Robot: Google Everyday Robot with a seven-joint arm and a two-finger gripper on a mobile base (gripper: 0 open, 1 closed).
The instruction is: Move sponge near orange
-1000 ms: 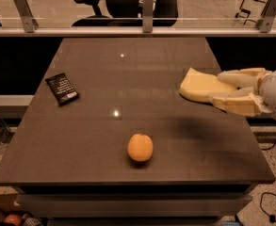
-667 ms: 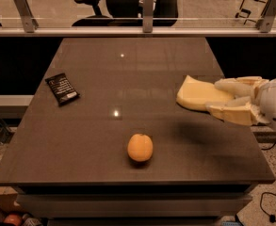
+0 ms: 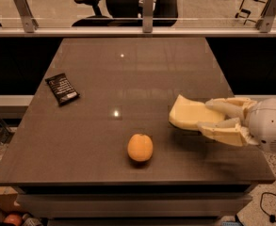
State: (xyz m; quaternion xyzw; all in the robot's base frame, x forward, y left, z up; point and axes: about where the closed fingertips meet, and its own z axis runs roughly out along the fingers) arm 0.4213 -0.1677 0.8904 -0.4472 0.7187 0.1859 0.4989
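Note:
The orange sits on the dark table near its front edge. My gripper comes in from the right and is shut on the pale yellow sponge, holding it just above the table surface. The sponge sticks out to the left of the cream fingers. It hangs a short way to the right of the orange and slightly behind it, with a gap between them.
A flat black snack packet lies at the table's left side. A railing with metal posts runs behind the table, with office chairs beyond it. The table's right edge lies under my arm.
My gripper has carried the sponge left and toward the front of the table, lower and closer to the orange. The orange and the packet have not moved.

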